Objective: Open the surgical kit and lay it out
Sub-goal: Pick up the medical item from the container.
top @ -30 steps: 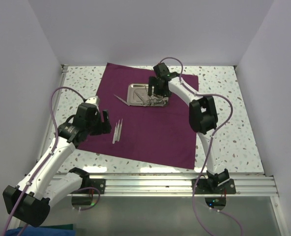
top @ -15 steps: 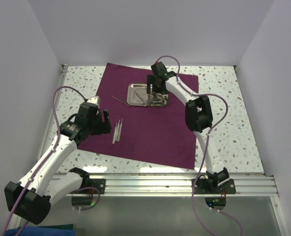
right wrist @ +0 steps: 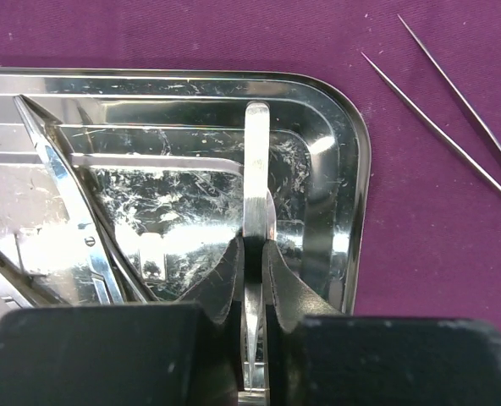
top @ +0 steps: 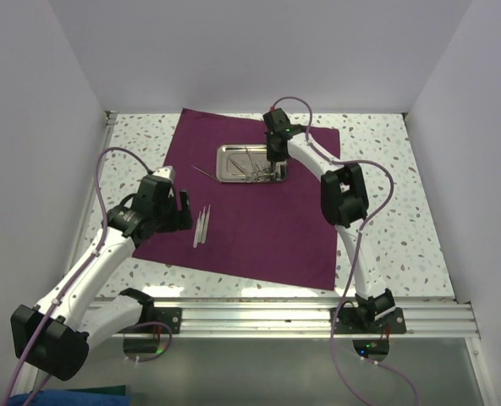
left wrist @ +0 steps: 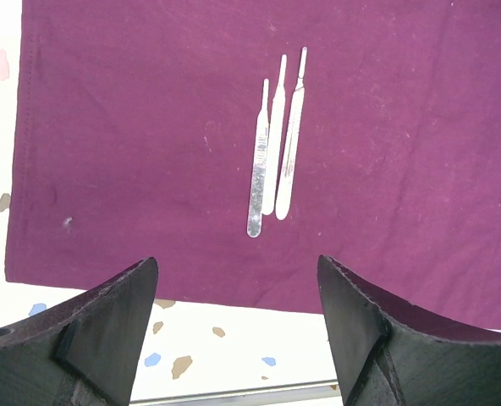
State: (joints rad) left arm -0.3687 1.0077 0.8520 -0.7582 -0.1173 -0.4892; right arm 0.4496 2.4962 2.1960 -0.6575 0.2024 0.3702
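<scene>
The dark purple cloth (top: 259, 228) lies spread flat on the table. On its far part sits the shiny steel tray (top: 222, 164) with scissor-like instruments (right wrist: 64, 194) in it. My right gripper (top: 272, 159) reaches down into the tray, shut on a flat silver tweezer-like instrument (right wrist: 257, 161) that stands between its fingertips (right wrist: 255, 247). Three slim silver instruments (left wrist: 274, 144) lie side by side on the cloth (left wrist: 132, 127). My left gripper (left wrist: 238, 271) hovers open above the cloth's left edge, holding nothing, just left of those instruments (top: 201, 225).
A thin pointed instrument (right wrist: 454, 110) lies on the cloth beside the tray's corner (right wrist: 352, 169), also visible left of the tray (top: 204, 172). Speckled tabletop (top: 386, 220) surrounds the cloth. White walls enclose three sides, and a metal rail (top: 318, 317) runs along the near edge.
My right gripper has lowered into the tray and shut on the flat silver instrument. The left arm shifted only slightly and stays open.
</scene>
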